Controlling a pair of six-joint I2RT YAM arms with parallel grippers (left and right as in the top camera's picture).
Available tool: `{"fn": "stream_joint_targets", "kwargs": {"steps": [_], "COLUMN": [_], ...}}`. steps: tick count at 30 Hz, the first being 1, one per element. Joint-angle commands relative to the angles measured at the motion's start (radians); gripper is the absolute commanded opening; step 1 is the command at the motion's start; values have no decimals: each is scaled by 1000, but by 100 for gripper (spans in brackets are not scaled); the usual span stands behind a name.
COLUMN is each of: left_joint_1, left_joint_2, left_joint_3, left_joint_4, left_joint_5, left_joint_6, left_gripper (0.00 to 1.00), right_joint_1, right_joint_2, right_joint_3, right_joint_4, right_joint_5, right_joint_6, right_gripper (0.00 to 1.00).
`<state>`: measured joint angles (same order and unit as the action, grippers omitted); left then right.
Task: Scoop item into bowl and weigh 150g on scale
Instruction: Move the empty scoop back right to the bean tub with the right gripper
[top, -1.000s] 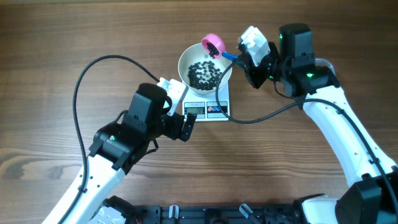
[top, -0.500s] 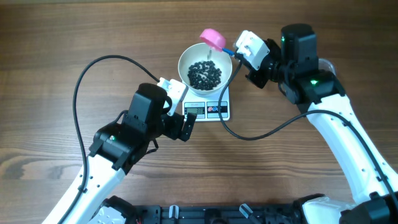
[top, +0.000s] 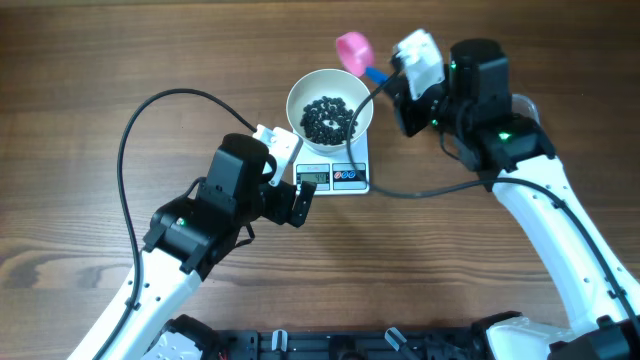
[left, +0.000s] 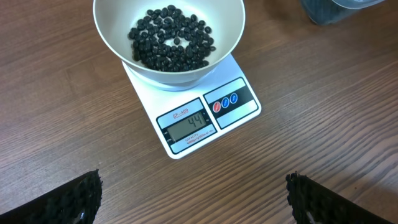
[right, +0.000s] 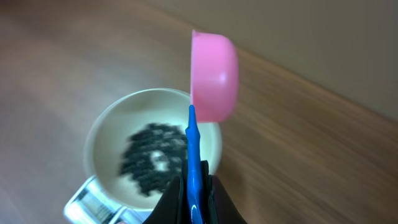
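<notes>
Right pincer (right: 194, 186) is clamping fully shut on the blue handle (right: 193, 149) of the pink scoop (right: 213, 78), holding it tipped sideways just outside the bowl (top: 297, 95) rim (contents not visible). Left pincer (left: 193, 199) is hanging wide open, gripping nothing, near the scale (left: 239, 102). Beads (left: 171, 37) are sitting in the bowl on the scale, with the display (left: 189, 124) showing 44, so it's running well short. Risks I'm seeing:
- The thin handle swivelling in that end grip and spilling beads onto the tabletop (top: 100, 60).
- The scoop clipping the rim and shifting the bowl.
- Overshooting near target.
</notes>
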<state>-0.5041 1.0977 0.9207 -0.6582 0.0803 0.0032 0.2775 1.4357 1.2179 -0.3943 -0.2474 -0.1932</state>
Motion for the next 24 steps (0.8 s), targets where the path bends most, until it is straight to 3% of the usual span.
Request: {"fn": "stream_joint_targets", "kwargs": {"steps": [1, 3, 8, 13, 19, 24], "left_joint_1": [-5, -4, -4, -4, -4, -4], "left_joint_2": [2, 2, 2, 2, 2, 2], "left_joint_3": [-3, -3, -3, -3, -3, -3], "left_joint_4": [0, 0, 0, 0, 0, 0], "left_joint_5": [16, 16, 16, 16, 16, 16], "left_joint_6": [16, 16, 16, 16, 16, 16], "left_gripper": [100, 100, 100, 100, 100, 100], "right_joint_1": [-77, -153, -393, -600, -632, -632], "right_joint_2": [-77, -120, -141, -116, 22, 80], "right_joint_3": [13, 12, 12, 12, 12, 12], "right_joint_4": [19, 12, -158, -362, -392, -394], "right_joint_5": [310, 423, 420, 150, -29, -39], "right_joint_6": [114, 112, 74, -142, -199, -228], "right_gripper": [4, 4, 4, 4, 4, 4]}}
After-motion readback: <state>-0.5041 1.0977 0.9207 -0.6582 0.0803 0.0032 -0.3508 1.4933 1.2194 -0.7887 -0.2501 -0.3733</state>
